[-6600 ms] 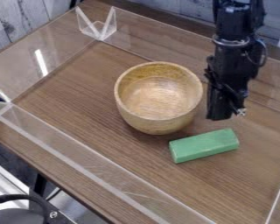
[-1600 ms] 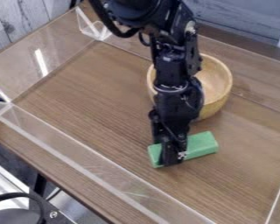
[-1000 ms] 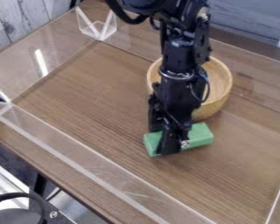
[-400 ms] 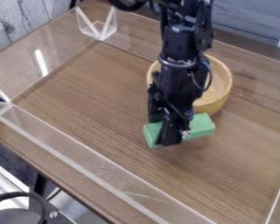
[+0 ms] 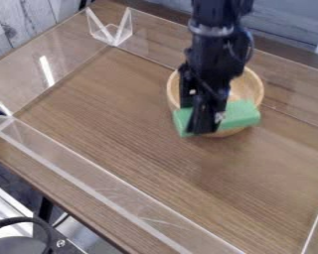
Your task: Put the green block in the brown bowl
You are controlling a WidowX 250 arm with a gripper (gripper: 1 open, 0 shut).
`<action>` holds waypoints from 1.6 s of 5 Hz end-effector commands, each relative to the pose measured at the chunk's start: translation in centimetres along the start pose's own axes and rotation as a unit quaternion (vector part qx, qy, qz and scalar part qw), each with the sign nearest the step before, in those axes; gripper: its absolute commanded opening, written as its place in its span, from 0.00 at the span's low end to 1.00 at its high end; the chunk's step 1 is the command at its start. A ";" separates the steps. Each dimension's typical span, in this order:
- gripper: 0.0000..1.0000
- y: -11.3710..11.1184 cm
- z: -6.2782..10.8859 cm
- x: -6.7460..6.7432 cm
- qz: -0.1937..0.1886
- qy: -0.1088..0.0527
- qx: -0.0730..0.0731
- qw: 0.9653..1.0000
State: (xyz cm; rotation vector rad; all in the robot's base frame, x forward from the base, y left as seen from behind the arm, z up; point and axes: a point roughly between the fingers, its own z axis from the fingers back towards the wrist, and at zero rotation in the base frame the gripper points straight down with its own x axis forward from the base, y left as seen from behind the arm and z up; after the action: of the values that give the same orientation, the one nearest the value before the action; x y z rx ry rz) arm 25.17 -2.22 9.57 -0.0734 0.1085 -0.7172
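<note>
The green block (image 5: 238, 117), a small flat bar, hangs off the table in the grip of my gripper (image 5: 202, 123), which points down and is shut on the block's left part. The block hovers over the near rim of the brown bowl (image 5: 252, 85), a round light wooden bowl at the centre right of the table. The arm and the block hide the bowl's middle and front.
The wooden table top (image 5: 108, 109) is ringed by clear acrylic walls, with a low front wall (image 5: 69, 164) near the camera. A small clear acrylic stand (image 5: 108, 28) sits at the back left.
My gripper has lifted the green block off the table and carried it up and back, from in front of the bowl to over its near rim.
</note>
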 end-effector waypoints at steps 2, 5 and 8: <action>0.00 2.4 1.1 2.7 -0.013 -0.020 0.009 1.000; 0.00 4.4 -1.3 6.0 -0.031 -0.007 -0.033 0.999; 0.00 4.5 -2.8 8.2 0.000 -0.023 0.016 1.000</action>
State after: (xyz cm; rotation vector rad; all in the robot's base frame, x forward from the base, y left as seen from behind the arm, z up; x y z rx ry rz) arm 33.18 -4.04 4.41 -0.0741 0.1016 -0.7072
